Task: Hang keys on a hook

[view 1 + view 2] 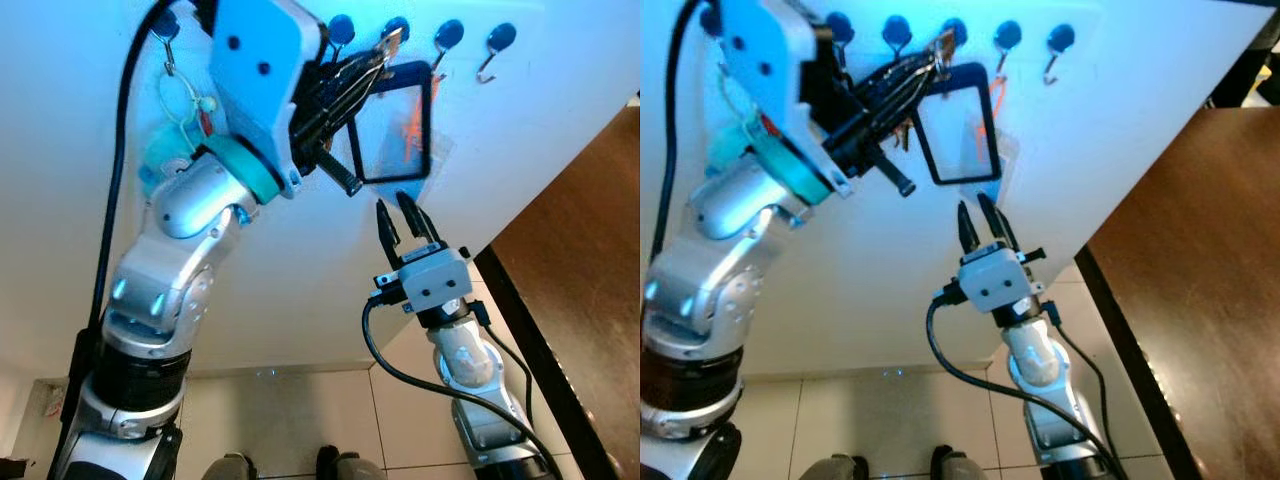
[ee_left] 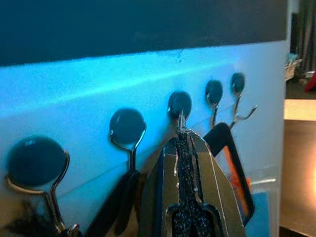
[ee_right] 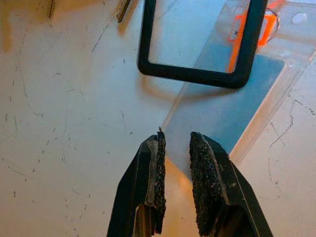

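A row of blue-capped metal hooks [image 1: 449, 35] runs along the white wall [image 1: 300, 250]. My left gripper [image 1: 375, 60] is raised to them and shut on the key ring [image 1: 388, 42], whose wire loop [image 2: 180, 123] sits just under the third hook [image 2: 178, 103] from the right. A black-framed card holder [image 1: 395, 125] hangs from the ring, in front of a clear sleeve with an orange tag [image 3: 247, 34]. My right gripper [image 1: 400, 215] points up just below the frame, its fingers [image 3: 158, 173] a narrow gap apart and holding nothing.
A teal item on a white cord [image 1: 160, 155] hangs from the far-left hook [image 1: 165, 25]. The far-right hook [image 1: 492, 55] is bare. A dark brown wooden surface [image 1: 590, 280] lies to the right. Tiled floor [image 1: 300, 420] lies below.
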`<state>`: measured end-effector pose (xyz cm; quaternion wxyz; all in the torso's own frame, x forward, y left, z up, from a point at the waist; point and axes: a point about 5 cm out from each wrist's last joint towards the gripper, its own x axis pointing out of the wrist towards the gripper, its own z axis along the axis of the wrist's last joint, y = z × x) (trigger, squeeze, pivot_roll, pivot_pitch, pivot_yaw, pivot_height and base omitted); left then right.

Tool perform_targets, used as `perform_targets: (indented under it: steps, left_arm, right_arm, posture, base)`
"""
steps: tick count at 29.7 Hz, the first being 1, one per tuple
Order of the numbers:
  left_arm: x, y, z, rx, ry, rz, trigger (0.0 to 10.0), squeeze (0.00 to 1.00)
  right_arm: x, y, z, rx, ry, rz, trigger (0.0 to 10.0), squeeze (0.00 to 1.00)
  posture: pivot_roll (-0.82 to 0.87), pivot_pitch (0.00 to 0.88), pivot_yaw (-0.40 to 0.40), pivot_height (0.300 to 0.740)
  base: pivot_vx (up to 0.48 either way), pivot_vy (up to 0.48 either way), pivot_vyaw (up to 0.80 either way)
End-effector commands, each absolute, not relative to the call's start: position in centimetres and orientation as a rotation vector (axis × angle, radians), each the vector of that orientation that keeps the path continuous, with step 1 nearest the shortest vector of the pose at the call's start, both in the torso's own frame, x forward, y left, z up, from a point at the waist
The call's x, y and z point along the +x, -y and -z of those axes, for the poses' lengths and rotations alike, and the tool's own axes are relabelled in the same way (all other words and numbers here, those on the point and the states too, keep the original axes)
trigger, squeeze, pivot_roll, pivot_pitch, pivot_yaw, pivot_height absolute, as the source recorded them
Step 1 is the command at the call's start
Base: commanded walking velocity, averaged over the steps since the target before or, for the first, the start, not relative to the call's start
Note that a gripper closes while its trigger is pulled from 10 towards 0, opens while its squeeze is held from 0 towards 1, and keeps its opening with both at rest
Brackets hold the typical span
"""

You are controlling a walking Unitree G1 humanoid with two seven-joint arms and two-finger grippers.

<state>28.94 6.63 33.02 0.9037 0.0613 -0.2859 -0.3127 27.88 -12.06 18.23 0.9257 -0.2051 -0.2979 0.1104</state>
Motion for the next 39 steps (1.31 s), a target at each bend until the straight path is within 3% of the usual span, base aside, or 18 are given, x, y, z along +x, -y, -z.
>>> perform_targets:
  steps: [1, 21, 29, 39]
  left_arm:
    - [29.1, -6.5, -33.5, 0.13, 0.606, 0.617, 10.0, 0.0]
    - [29.0, -6.3, -33.9, 0.108, 0.623, 0.609, 10.0, 0.0]
    - [29.6, -5.0, -31.1, 0.256, 0.536, 0.636, 10.0, 0.0]
    - [30.5, -5.1, -30.4, 0.26, 0.491, 0.589, 10.0, 0.0]
  right_arm:
    - [27.8, 12.1, -17.8, -0.432, 0.602, -0.233, 10.0, 0.0]
    - [27.8, 12.0, -17.7, -0.428, 0.6, -0.232, 10.0, 0.0]
    - [27.8, 12.0, -17.7, -0.427, 0.599, -0.228, 10.0, 0.0]
    - [27.7, 12.0, -17.7, -0.427, 0.598, -0.228, 10.0, 0.0]
  posture:
    - [0.1, 0.104, 0.015, 0.74]
    - [0.11, 0.098, 0.023, 0.74]
    - [0.1, 0.101, 0.024, 0.74]
    - [0.1, 0.111, 0.026, 0.74]
  base:
    - [0.0, 0.0, 0.0]
    - [0.0, 0.0, 0.0]
    - [0.0, 0.0, 0.0]
    - [0.0, 0.0, 0.0]
